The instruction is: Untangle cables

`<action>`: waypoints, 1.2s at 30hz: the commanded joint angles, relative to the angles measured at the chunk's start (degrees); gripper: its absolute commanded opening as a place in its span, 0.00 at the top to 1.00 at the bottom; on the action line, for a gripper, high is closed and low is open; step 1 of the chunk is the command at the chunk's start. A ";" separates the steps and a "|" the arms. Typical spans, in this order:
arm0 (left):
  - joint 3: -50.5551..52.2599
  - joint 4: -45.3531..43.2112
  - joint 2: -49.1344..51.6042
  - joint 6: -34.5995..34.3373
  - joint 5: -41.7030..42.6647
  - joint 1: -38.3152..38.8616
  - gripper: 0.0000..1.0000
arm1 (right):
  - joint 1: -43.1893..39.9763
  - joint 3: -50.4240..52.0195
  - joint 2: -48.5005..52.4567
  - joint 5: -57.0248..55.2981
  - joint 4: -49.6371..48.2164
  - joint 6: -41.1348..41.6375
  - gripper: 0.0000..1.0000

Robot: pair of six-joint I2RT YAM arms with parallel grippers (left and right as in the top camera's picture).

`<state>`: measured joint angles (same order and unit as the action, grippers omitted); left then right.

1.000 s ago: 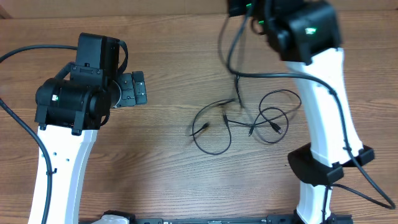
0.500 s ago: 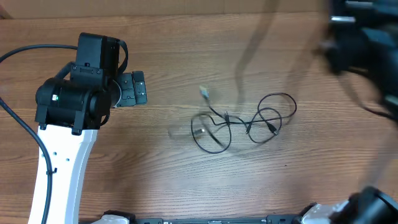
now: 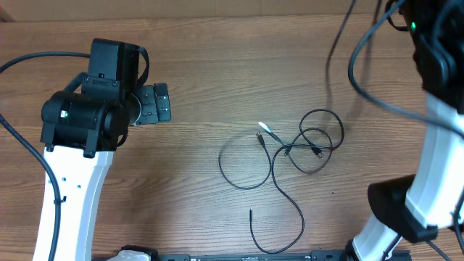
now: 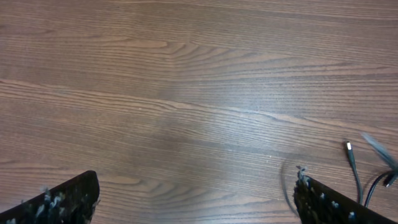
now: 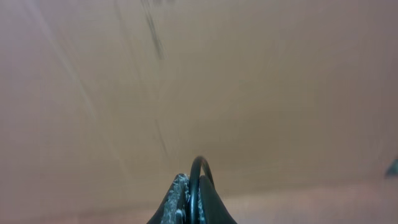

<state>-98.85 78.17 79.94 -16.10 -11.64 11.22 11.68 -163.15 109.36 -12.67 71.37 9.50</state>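
Observation:
Several thin black cables (image 3: 312, 141) lie tangled at the table's middle right. One loop (image 3: 243, 163) spreads left and one strand (image 3: 290, 210) runs toward the front edge. A pale plug (image 3: 267, 129) lies by the knot. My left gripper (image 3: 156, 103) is open and empty, well left of the cables. In the left wrist view, the left gripper (image 4: 196, 205) is spread wide over bare wood, with cable ends (image 4: 351, 158) at the right. My right gripper (image 5: 193, 186) is raised high and shut on a thin black cable (image 5: 198, 171). The right arm (image 3: 435, 145) rises at the far right.
Thick black robot cables (image 3: 362, 80) hang near the right arm at the top right. Another thick robot cable (image 3: 29, 61) curves at the far left. The table's front edge with a black rail (image 3: 254, 255) lies just below the lowest strand.
My right arm swung up and to the far right, lifting a cable. The cables on the table shifted, and one strand now stretches toward the front edge. The left arm has not moved.

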 commanded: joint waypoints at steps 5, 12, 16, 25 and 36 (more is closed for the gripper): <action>-1.27 0.26 -1.09 0.90 -0.31 0.07 0.00 | -1.40 3.28 -0.94 -0.83 -0.55 2.40 0.96; -1.29 1.29 -1.09 2.16 -0.35 0.07 0.00 | -9.68 3.32 -0.94 3.61 -8.44 -2.34 0.96; -1.29 1.25 -1.09 2.16 -0.33 0.04 0.00 | -11.80 3.28 -2.54 8.41 -9.44 -2.45 0.96; -1.29 0.20 -1.09 2.12 -0.28 0.07 0.00 | -7.02 3.28 -11.41 27.89 8.68 6.69 0.96; -1.29 0.50 -1.09 2.14 0.98 0.07 0.00 | 0.15 3.41 -18.78 13.90 11.69 6.58 0.96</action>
<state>-98.85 78.63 79.92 -14.79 -11.35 11.22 11.77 -159.70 89.32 8.29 82.37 15.84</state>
